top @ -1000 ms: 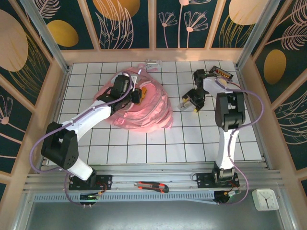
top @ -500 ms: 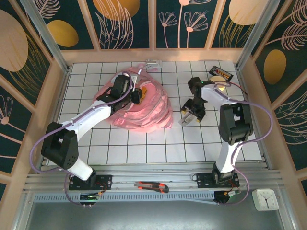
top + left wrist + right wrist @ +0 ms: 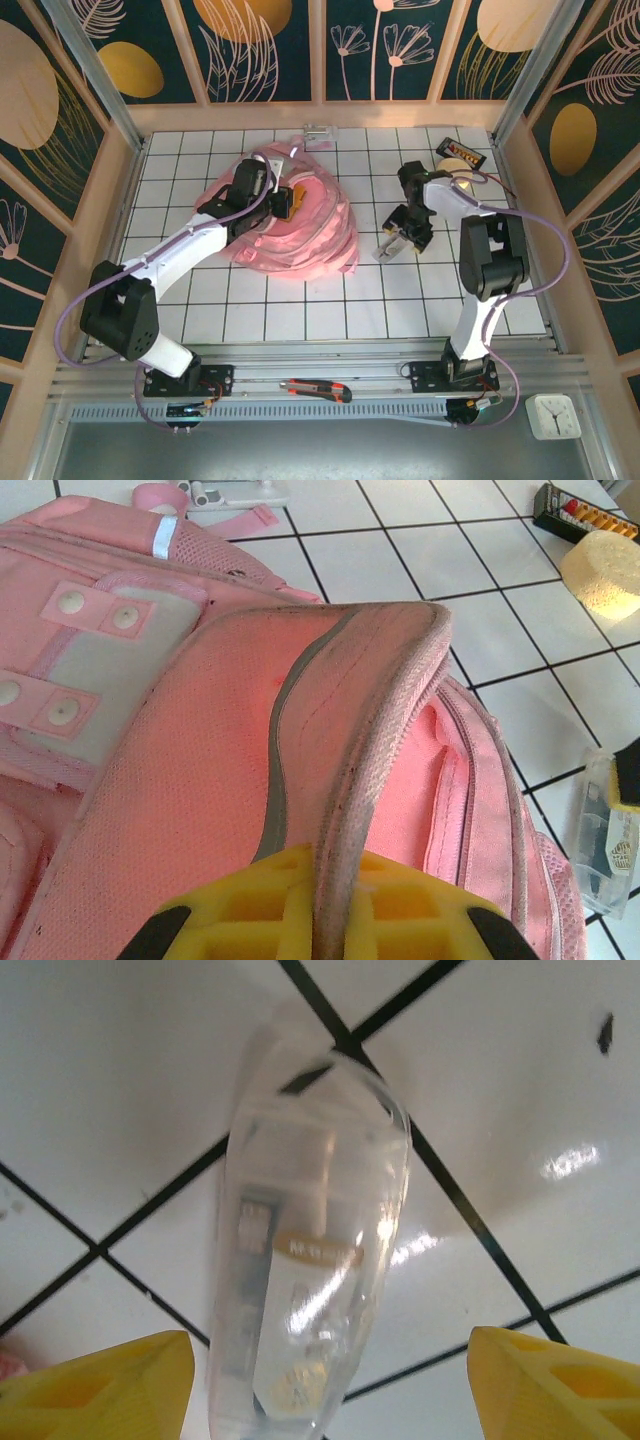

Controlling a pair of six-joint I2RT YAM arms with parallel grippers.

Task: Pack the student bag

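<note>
The left gripper [image 3: 325, 925] is clenching the raised rim of the bag [image 3: 305, 235] and holding the flap up, so the mouth is gaping toward the right side of the tabletop [image 3: 330, 310]. The bag is lying on the left half of the tabletop, toward the far edge.

The right gripper [image 3: 330, 1380] is hanging released over a clear case [image 3: 310, 1280]. Its fingers are standing wide on either side and are not touching the case. The case's long axis is running across the line between the fingers, so I judge that a closing would be taking it by its narrow width. From the case, the bag is lying to the left, near but apart, with bare tiles between them. The right arm is the nearer one to the case, while the left is busy with the bag.

The flap is hiding most of the bag's inside, so I cannot tell how deep the opening goes. The case's near end is being cut off at the right wrist view's lower edge. Its contents are reading only as a blurred label and a dark strip. I cannot tell whether it is lying flat or tilted.
</note>
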